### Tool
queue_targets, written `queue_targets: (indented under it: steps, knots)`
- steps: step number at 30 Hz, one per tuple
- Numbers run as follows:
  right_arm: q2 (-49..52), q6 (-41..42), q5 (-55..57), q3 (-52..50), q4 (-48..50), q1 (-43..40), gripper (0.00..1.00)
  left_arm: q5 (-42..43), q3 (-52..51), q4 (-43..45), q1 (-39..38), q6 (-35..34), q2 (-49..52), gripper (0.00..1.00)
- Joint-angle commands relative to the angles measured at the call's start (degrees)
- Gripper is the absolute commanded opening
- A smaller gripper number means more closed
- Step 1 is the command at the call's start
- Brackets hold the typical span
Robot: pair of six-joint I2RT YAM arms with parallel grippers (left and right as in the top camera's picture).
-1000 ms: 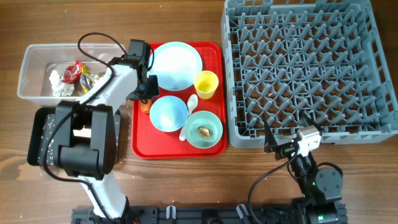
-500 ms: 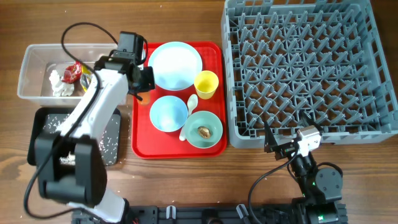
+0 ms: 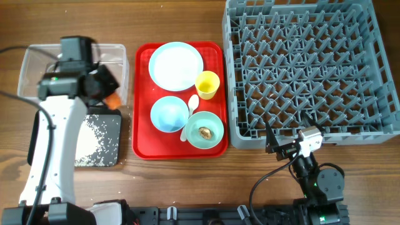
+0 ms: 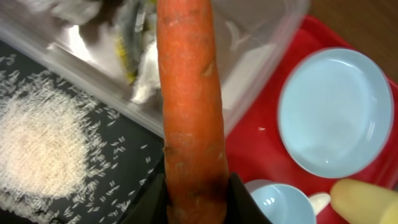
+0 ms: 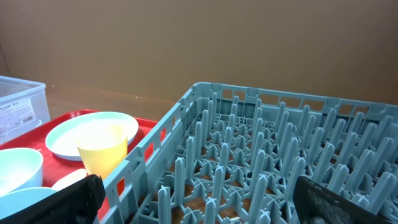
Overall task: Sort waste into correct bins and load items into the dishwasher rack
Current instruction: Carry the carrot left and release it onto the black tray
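**1. Left side: bins.** The clear tub [image 3: 122,59] is placed at the far left of the table. A yellow wrapper [image 4: 127,46] and white tissue [image 4: 148,88] are seen inside it from the left wrist view. The black tray [image 3: 109,159] is set just in front of the tub, and white rice [image 3: 94,134] is spread over its floor.

**2. Left gripper and carrot.** The left gripper [image 3: 103,90] is clenched on the carrot [image 4: 189,106]. The carrot is gripped near one end and is held in the air above the line where tub and tray meet. Its free length is pointed across the tub's near wall.

**3. Handling notes.** The carrot is judged to be stiff, fairly dense and not fragile. Firm pressure should be tolerated. Its skin is dull and is not expected to slip. Because it is held near one end, the long free part may swing. A hold nearer the middle would be steadier. As food waste, it is judged to belong with the rice.

**4. Centre: red tray.** On the red tray [image 3: 140,134] are found the plate [image 3: 176,65], the yellow cup [image 3: 207,84], one bowl [image 3: 169,114], the white spoon [image 3: 192,106] and a second bowl [image 3: 212,139] containing a brown lump [image 3: 204,132].

**5. Right side.** No item is loaded in the dishwasher rack [image 3: 306,62]. The right gripper [image 3: 275,145] is parked at the rack's near edge, released, with its jaws spread wide and nothing held.
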Motion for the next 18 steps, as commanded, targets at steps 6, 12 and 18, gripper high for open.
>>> queue_targets:
  steps: [6,12,18]
  knots:
    - [-0.3,-0.5,0.8,-0.1,0.2,-0.3,1.0,0.7,-0.5,-3.9,18.9,-7.6,-0.7,0.04]
    - [-0.3,-0.5,0.8,-0.1,0.2,-0.3,1.0,1.0,-10.4,2.5,26.3,-11.1,-0.7,0.04]
    - [-0.3,-0.5,0.8,-0.1,0.2,-0.3,1.0,5.2,-20.6,13.0,30.9,-11.4,-0.7,0.04]
